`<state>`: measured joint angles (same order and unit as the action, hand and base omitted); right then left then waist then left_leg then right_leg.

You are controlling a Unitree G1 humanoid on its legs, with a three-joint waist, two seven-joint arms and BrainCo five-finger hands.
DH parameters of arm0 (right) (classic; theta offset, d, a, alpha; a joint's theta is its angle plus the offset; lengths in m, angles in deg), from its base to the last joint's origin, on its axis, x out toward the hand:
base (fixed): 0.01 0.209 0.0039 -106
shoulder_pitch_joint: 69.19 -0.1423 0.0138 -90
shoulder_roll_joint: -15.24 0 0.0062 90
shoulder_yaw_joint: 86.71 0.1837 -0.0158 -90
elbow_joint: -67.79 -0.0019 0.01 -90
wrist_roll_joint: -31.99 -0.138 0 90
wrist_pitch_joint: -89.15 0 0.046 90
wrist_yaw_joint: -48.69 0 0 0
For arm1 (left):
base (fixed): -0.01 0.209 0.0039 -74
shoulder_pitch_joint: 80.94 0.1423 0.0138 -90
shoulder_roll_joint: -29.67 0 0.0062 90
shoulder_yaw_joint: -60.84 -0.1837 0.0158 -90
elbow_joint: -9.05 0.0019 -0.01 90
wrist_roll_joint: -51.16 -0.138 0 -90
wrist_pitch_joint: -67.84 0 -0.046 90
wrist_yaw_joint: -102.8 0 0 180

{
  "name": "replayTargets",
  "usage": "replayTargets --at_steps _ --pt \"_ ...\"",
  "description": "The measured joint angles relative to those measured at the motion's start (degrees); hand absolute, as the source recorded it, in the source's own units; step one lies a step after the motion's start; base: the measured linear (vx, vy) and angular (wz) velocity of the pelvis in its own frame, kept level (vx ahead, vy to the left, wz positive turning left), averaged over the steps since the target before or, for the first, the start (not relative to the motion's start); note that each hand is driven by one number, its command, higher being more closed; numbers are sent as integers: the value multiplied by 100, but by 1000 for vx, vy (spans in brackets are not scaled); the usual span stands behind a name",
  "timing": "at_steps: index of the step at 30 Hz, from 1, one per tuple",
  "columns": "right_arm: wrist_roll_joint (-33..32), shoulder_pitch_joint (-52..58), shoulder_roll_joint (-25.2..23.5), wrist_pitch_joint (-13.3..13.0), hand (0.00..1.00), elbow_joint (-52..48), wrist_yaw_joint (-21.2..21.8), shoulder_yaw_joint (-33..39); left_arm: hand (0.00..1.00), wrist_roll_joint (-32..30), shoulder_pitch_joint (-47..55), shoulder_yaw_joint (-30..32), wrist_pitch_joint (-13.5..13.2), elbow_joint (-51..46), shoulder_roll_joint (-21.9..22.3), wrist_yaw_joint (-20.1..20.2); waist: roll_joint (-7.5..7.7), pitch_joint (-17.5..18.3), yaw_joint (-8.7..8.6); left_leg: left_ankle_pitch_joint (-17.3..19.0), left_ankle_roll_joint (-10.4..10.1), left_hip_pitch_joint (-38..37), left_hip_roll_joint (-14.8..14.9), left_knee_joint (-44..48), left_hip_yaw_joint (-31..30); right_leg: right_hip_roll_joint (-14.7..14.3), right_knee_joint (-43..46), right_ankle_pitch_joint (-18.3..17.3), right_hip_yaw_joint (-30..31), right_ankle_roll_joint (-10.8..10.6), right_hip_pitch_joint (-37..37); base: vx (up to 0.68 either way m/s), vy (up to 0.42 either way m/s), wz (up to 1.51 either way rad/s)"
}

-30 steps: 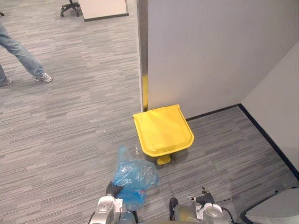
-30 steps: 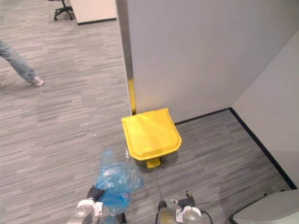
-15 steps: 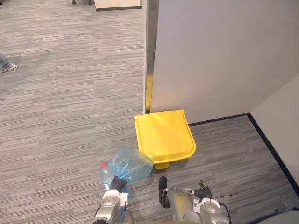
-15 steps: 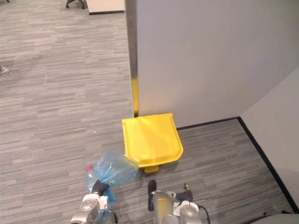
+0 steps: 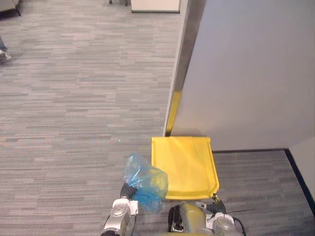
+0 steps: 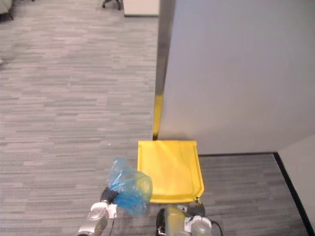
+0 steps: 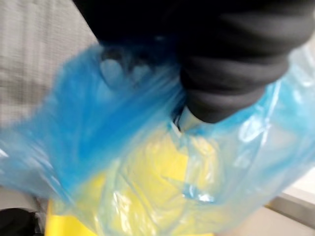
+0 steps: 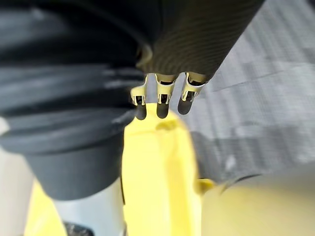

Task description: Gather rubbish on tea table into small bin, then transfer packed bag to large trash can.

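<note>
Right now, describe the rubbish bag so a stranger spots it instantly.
Find the grey partition wall, then the yellow trash can at its foot. At the can's left edge, by the left hand, is the blue bag: translucent crumpled plastic, blue beside yellow and grey.

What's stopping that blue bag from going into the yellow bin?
The yellow bin's lid is shut flat over the opening. The blue bag hangs at the left robot hand, beside the lid's left edge.

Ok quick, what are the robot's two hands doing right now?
Left hand: tucked into the blue bag it carries; shut.
Right hand: open, holding nothing.
</note>
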<state>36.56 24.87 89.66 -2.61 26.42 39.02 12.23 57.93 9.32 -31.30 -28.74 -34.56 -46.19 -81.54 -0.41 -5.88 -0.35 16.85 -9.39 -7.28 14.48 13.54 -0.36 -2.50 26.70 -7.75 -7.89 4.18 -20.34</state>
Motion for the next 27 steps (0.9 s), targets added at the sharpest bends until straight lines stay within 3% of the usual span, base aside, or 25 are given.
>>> replayTargets --at_steps 5,8,10,11,12,13,14,16,17,18,19,20,23,27 --pt "-4 -3 36 31 0 188 2 16 100 -1 -37 -28 -1 0 4 5 84 -90 -34 -79 106 -384 -346 -38 262 257 103 -6 111 -67 348 -12 49 -1" --pt "-9 -1 18 17 0 266 15 -1 100 -3 -32 -121 -12 25 -103 7 218 -155 -31 -79 105 -493 -596 -91 478 456 6 111 247 -351 445 -179 105 1" --pt "-13 -11 15 -32 0 360 35 -2 100 -2 15 -133 -10 47 -243 6 351 -214 -12 -81 117 -423 -744 -91 677 547 -204 536 394 -588 402 -240 130 -14" --pt "-12 -22 29 -48 0 382 40 8 100 -1 55 -122 -11 45 -246 8 261 -220 17 -101 164 -339 -639 -102 782 502 -402 678 470 -724 407 -324 97 -23" --pt "-32 -70 17 -48 0 390 56 54 100 0 104 -106 -32 26 -286 10 248 -208 24 -74 211 -212 -604 -133 906 536 36 489 512 -712 257 -271 52 6" --pt "-50 -88 -4 -49 0 368 68 86 100 0 96 -111 -9 43 -332 10 356 -228 -41 -76 209 -97 -637 -130 895 629 1044 27 524 -633 157 -294 25 23" --pt "-49 -55 -3 -43 0 381 70 158 100 0 129 -120 -6 41 -312 12 386 -226 -2 -86 197 -51 -628 -64 869 671 1677 -210 504 -640 202 -222 -20 23" --pt "-49 24 39 -34 0 411 69 194 100 4 373 -122 7 34 -234 24 363 -199 45 -94 179 -45 -590 39 890 890 2560 -542 530 -752 691 -209 -77 -9" --pt "-47 54 45 -39 0 427 71 156 100 7 423 -117 20 43 -234 29 421 -155 40 -112 144 12 -636 63 896 1037 2304 -671 527 -943 891 -163 -116 -32" --pt "-45 54 88 -34 0 510 76 150 100 10 435 -104 67 58 -243 32 405 -90 60 -170 111 132 -674 13 905 934 1817 -849 375 -1092 948 -143 -91 -51" --pt "-42 21 192 -33 0 565 74 151 100 12 448 -122 101 83 -185 73 245 -11 102 -245 247 276 -655 -189 833 742 1136 -840 412 -1082 1025 -181 -37 -95" --pt "-23 -180 324 -32 0 682 73 143 100 16 437 -102 92 10 -146 105 57 112 158 -591 444 525 -841 -565 749 578 56 -715 618 -871 1093 -147 17 -85" --pt "-12 -216 437 -18 0 740 73 138 100 35 319 -125 88 39 -163 107 47 112 98 -937 333 722 -825 -743 757 491 -620 -485 628 -547 1110 -155 -31 -29" --pt "-13 -94 478 9 0 781 49 133 100 124 201 -166 73 48 -250 106 64 102 62 -1146 268 998 -783 -740 602 449 -1114 -78 460 -539 1111 -230 4 23"
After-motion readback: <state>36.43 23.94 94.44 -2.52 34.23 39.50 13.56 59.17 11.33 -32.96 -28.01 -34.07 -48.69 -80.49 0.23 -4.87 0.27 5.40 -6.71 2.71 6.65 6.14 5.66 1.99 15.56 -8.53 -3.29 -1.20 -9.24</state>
